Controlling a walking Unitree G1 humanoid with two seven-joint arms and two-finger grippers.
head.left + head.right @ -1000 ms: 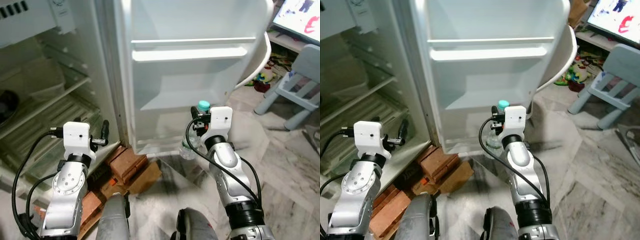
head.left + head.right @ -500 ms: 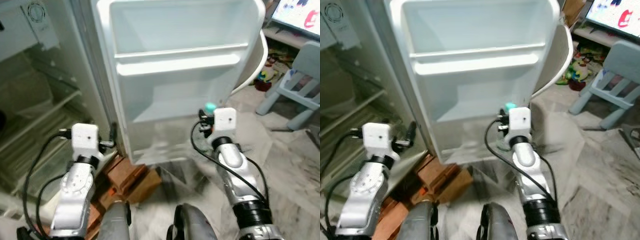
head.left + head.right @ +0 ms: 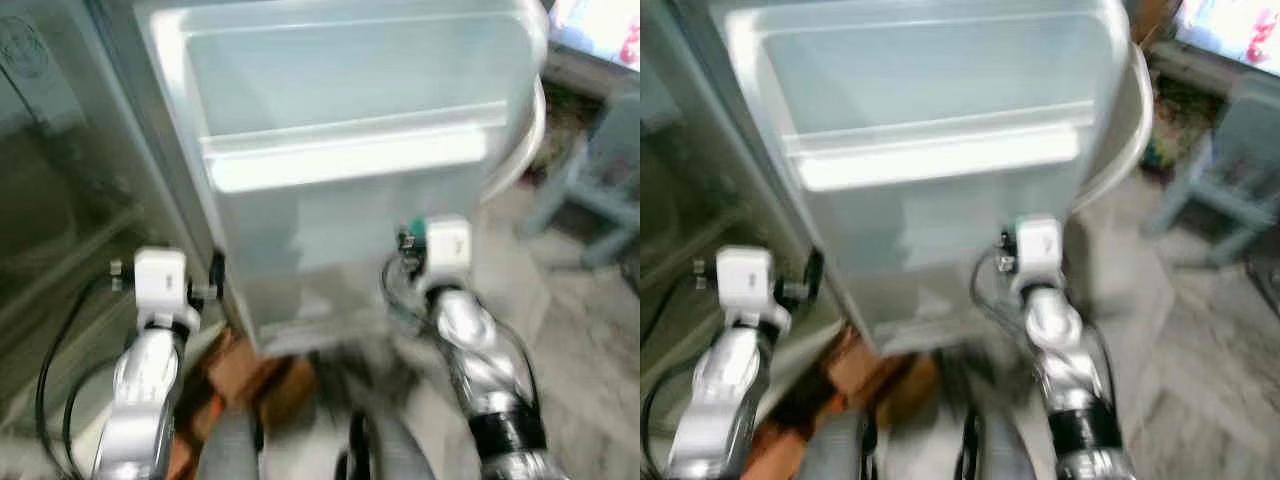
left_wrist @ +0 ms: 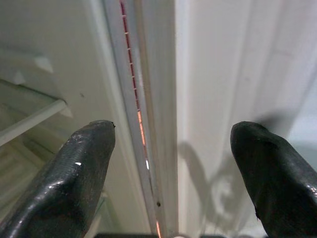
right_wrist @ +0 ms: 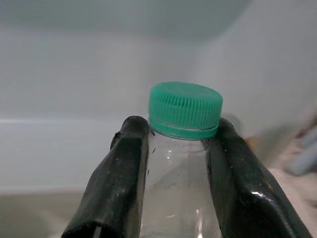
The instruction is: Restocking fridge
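Two black fingers (image 5: 124, 188) of the right gripper (image 5: 181, 193) are closed on the neck of a clear plastic bottle (image 5: 178, 198), pinching it from both sides just under its green cap (image 5: 185, 109). The bottle stands upright between them, and clear liquid shows inside it. From the head views, which are blurred, the right gripper sits at the end of the silver right arm (image 3: 480, 350), raised in front of the lower part of the open fridge door (image 3: 350, 150), with the green cap just visible at its left side. A white door shelf (image 3: 350, 160) runs across the door above and beyond the bottle; the bottle is near the door's inner face, but whether it touches the door cannot be told.

On the left, the left gripper (image 4: 173, 173) is held up near the hinge edge where the door meets the fridge body (image 3: 70, 200). Its fingers (image 4: 79, 173) are spread wide apart and hold nothing; between them the door's edge and a thin reddish strip along the seam can be seen. A glass shelf (image 4: 29, 111) inside the fridge lies to the left of that edge.

Reddish-brown blocks (image 3: 250, 375) lie on the floor below the door, near the robot. To the far right stands a pale blue chair (image 3: 1230, 170) on a marbled floor (image 3: 1200, 340).
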